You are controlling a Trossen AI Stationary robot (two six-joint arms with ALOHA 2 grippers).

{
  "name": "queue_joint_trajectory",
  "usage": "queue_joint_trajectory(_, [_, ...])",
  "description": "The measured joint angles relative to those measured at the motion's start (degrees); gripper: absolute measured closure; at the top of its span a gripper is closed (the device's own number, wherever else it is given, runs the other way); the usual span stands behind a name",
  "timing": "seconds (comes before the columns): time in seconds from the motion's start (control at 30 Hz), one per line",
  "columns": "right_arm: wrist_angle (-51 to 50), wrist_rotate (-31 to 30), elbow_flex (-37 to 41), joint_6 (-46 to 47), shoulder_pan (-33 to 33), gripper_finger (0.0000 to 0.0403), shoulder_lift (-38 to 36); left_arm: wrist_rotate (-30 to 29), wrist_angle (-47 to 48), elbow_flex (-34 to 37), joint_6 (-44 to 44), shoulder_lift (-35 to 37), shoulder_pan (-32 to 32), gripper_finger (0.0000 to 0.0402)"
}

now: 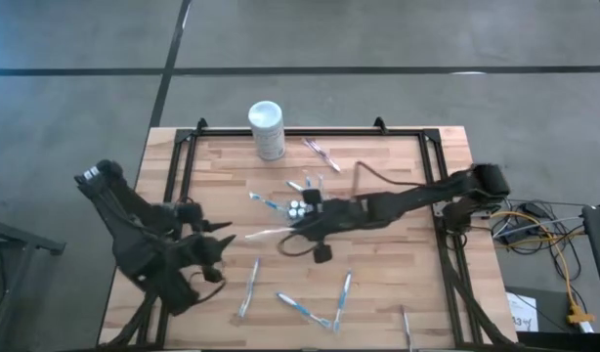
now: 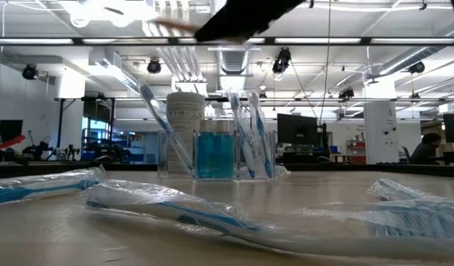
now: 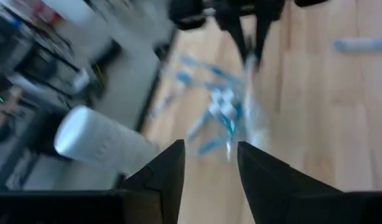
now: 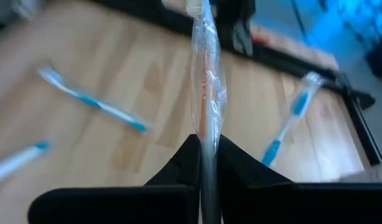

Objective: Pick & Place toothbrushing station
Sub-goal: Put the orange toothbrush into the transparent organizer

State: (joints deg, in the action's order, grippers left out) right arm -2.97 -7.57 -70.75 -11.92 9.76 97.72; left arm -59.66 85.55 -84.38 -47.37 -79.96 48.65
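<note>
Several wrapped toothbrushes [image 1: 249, 288] lying scattered along near edge of tabletop [image 1: 398, 254]. Left claw [image 1: 225, 242] hovering near left edge, fingers parted, gripping nothing. Right claw [image 1: 298, 231] reaching over tabletop middle, pinching wrapped toothbrush [image 4: 205, 87] between closed fingers. Toothbrushing station [image 1: 300, 206] standing just beyond it, toward centre. White canister [image 1: 266, 129] standing upright at far edge.

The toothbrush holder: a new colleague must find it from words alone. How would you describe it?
Start at the white canister standing at the wooden table's far edge. Nearer the table's middle, just off the right gripper, stands the toothbrushing station. It is see-through and upright with toothbrushes standing in it, while the wrapped toothbrushes around it lie flat.
</note>
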Motion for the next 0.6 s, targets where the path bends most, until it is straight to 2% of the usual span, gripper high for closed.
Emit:
queue_joint_trajectory(0.13, [14.82, 5.08, 11.64, 0.16, -0.05, 0.0385, -7.86, -11.8, -5.36, 8.86, -5.74, 2.99, 2.92, 0.025])
queue_joint_trajectory(0.2, [23.25, 6.42, 16.94, 0.56, -0.07, 0.0385, -10.9, -14.66, -10.19, 13.76, -5.86, 3.76, 2.42, 0.025])
queue_joint_trajectory(0.27, [30.1, 6.55, 21.29, 0.83, -0.08, 0.0385, -12.92, -16.72, -17.28, 18.41, -3.66, 4.59, 0.41, 0.0252])
queue_joint_trajectory(0.37, [38.69, 6.75, 26.14, 1.37, -0.28, 0.0385, -14.29, -18.99, -30.93, 24.9, 4.22, 6.13, -3.7, 0.0257])
queue_joint_trajectory(0.43, [43.08, 7.52, 28.02, 1.25, -0.35, 0.0385, -14.47, -17.39, -42.45, 28.58, 13.14, 7.11, -7.0, 0.0259])
queue_joint_trajectory(0.5, [47.42, 8.94, 29.24, 1.0, -0.34, 0.0385, -14.47, -13.11, -57.26, 31.99, 26.59, 8.3, -9.93, 0.0259])
queue_joint_trajectory(0.57, [51.14, 9.81, 30.3, 0.89, -0.31, 0.0385, -13.98, -6.3, -76.46, 36.08, 42.6, 9.23, -12.53, 0.0259])
queue_joint_trajectory(0.6, [52.13, 10.16, 30.88, 0.44, -0.31, 0.0385, -13.92, -0.39, -87.05, 38.3, 50.81, 9.71, -13.87, 0.0259])
